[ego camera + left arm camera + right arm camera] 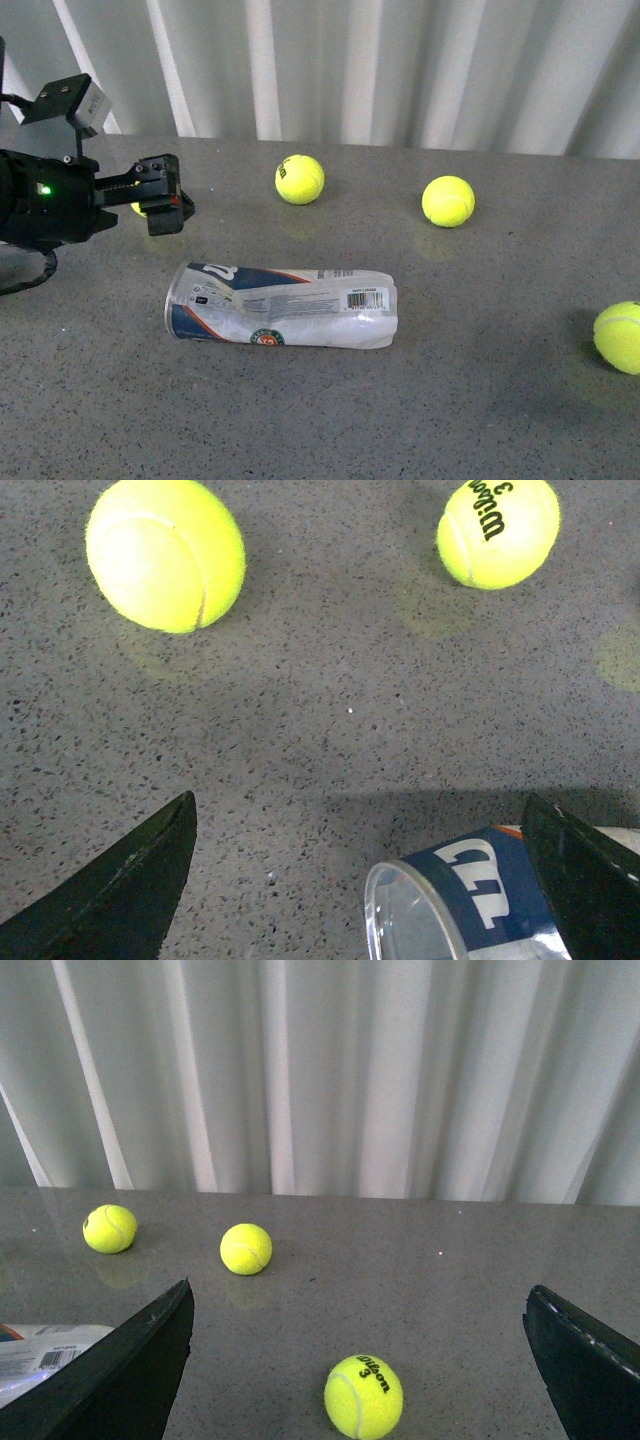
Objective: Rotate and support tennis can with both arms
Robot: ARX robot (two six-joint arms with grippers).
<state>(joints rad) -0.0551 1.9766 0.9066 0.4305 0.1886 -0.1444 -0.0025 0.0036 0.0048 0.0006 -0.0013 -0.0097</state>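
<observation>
Jaws wide on left gripper (165,197) and right gripper (357,1288); left should straddle tennis can (282,305) rim from 10 o'clock

Colour log, my tabletop.
Tennis can (280,306): clear plastic, navy band with white lettering, orange stripe, white label with black barcode, round green badge. Tennis balls (300,179): yellow-green, black print on two. Table (480,400): grey, dark-speckled. Curtain (400,70): white, vertical folds. My left gripper (163,200): black.
</observation>
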